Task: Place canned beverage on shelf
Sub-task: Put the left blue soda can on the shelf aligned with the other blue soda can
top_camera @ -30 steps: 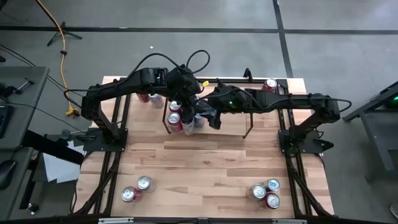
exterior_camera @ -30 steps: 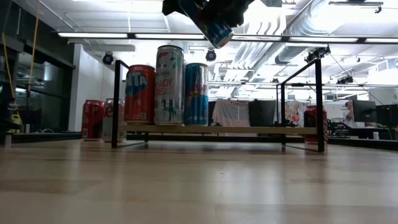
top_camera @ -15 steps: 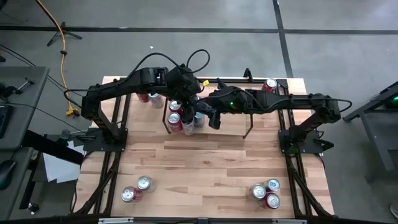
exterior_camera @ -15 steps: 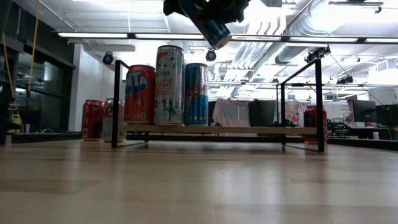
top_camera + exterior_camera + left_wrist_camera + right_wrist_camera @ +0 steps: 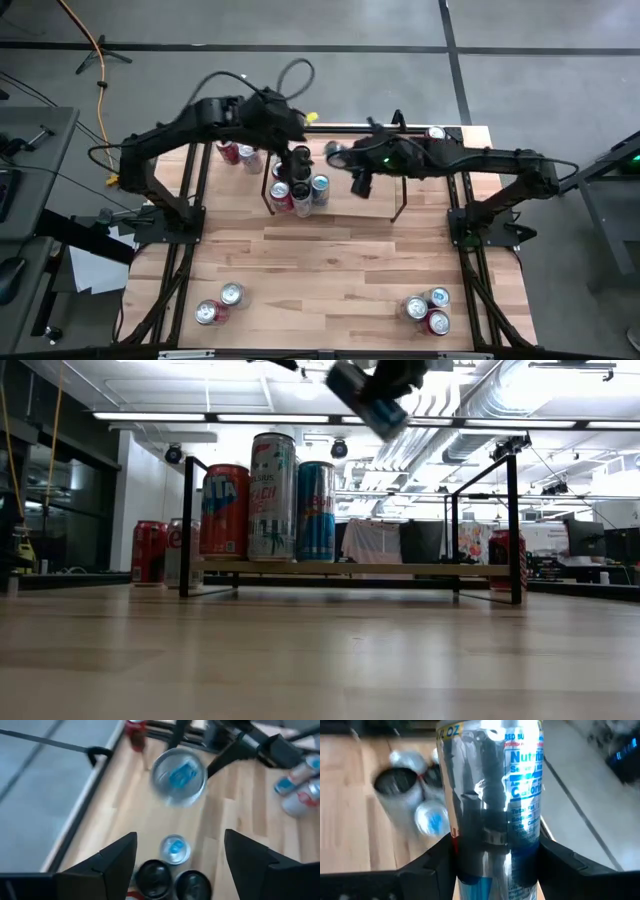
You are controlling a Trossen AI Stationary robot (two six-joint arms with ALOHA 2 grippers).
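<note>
The right gripper (image 5: 492, 865) clamps a silver-and-blue can (image 5: 492, 795), held tilted above the shelf (image 5: 350, 568) at the table's (image 5: 330, 260) far edge. The left gripper (image 5: 180, 855) hangs spread and empty over the cans (image 5: 265, 497) on the shelf's left end.

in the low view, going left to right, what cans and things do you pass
red can on the table → orange-red can → tall silver can → blue can → tilted can held overhead → shelf's right post
</note>
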